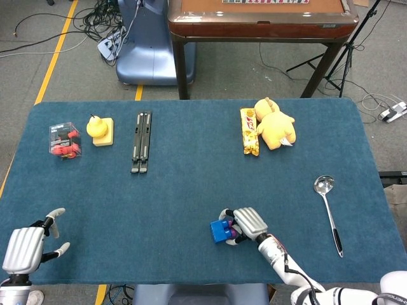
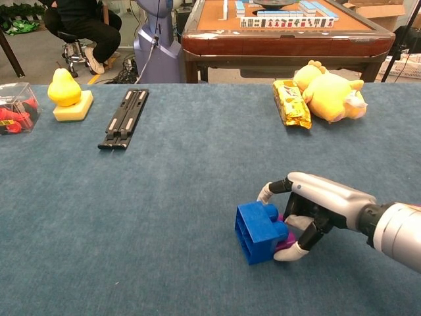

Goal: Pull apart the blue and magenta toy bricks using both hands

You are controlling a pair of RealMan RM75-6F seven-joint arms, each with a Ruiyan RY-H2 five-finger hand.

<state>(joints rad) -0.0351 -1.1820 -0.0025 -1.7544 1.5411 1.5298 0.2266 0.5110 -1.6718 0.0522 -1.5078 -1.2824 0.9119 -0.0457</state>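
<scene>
The right hand (image 2: 309,214) is closing around the magenta brick (image 2: 284,235), joined to the blue brick (image 2: 259,230) just beside its fingertips, while the empty, spread left hand (image 1: 28,244) waits well apart, so separation hasn't begun.

— How many bricks are there on the worktop (image 1: 191,184)?

— Two, stuck together: one blue brick (image 2: 259,231) and one magenta brick (image 2: 287,239).

— And hands?

— Two. One right hand (image 2: 314,204) and one left hand (image 1: 25,244).

— Soft toys?

— One yellow plush toy (image 1: 275,124). There is also one yellow pear (image 1: 97,126) on one pale base (image 1: 104,138).

— Anything to eat with?

— One spoon (image 1: 329,210).

— Packets?

— One snack packet (image 1: 249,131), lying flat.

— Boxes?

— One clear box (image 1: 64,140) with red pieces inside; I cannot count those, they are too small.

— What else?

— One black folding stand (image 1: 142,141). Behind the worktop stands one brown table (image 1: 261,19).
</scene>
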